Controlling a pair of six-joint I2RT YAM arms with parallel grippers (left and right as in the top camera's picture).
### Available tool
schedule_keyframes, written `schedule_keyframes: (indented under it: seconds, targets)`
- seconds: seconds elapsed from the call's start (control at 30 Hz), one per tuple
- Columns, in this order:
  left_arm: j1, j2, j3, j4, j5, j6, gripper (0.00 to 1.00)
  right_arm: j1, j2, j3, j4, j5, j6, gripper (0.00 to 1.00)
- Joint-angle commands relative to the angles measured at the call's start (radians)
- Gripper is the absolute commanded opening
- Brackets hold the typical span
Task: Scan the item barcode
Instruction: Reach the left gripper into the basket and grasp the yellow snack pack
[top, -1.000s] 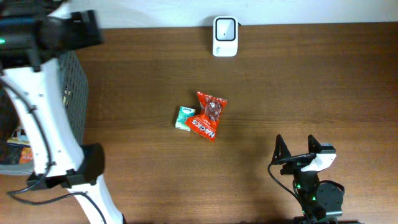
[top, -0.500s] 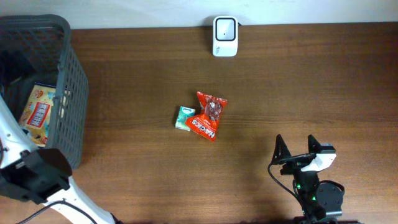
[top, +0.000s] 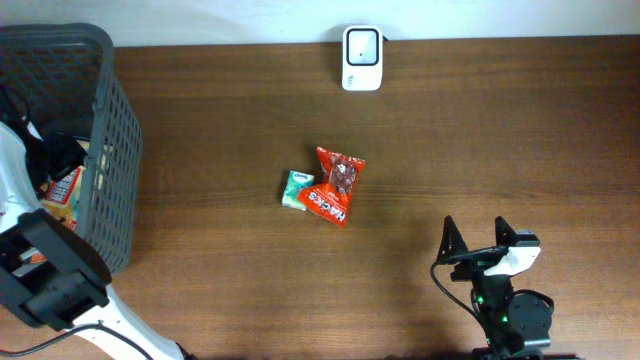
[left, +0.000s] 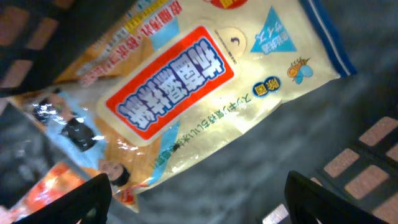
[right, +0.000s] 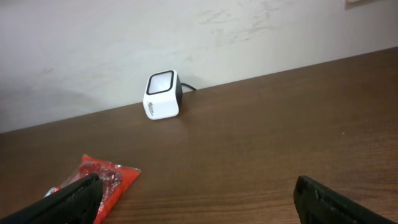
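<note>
I am getting soft, even light from above in the overhead view: the table (top: 420, 130) is showing almost no shadows, while the white scanner (top: 361, 45) is washing out close to pure white. The inside of the basket (top: 108, 150) is reading dark. The left wrist view is coming through dim and slightly soft, with the snack bag (left: 186, 93) throwing small glints off its crinkled film. In the right wrist view the wall (right: 186, 37) is looking flatly lit, shading darker toward the left.
</note>
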Motion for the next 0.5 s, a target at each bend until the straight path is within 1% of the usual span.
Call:
schedule_keyframes:
  seconds: [0.0,0.17,0.23,0.3,0.33,0.47]
  targets:
    - [0.0,-0.006,-0.07,0.037,0.008,-0.005,0.84,0.005,-0.003,-0.005,-0.005,-0.013,0.008,0.98]
    - [0.0,-0.005,-0.171,0.095,0.011,-0.005,0.84,0.005,-0.003,-0.005,-0.005,-0.013,0.008,0.99]
    - [0.0,-0.004,-0.225,0.156,0.01,-0.005,0.84,0.005,-0.003,-0.005,-0.005,-0.013,0.008,0.98]
    - [0.0,-0.004,-0.262,0.212,0.006,-0.004,0.87,0.005,-0.003,-0.005,-0.005,-0.013,0.008,0.98]
    - [0.0,-0.004,-0.284,0.249,-0.003,-0.004,0.87,0.005,-0.003,-0.005,-0.005,-0.013,0.008,0.99]
    - [0.0,-0.004,-0.328,0.317,-0.067,-0.002,0.88,0.005,-0.003,-0.005,-0.005,-0.013,0.008,0.99]
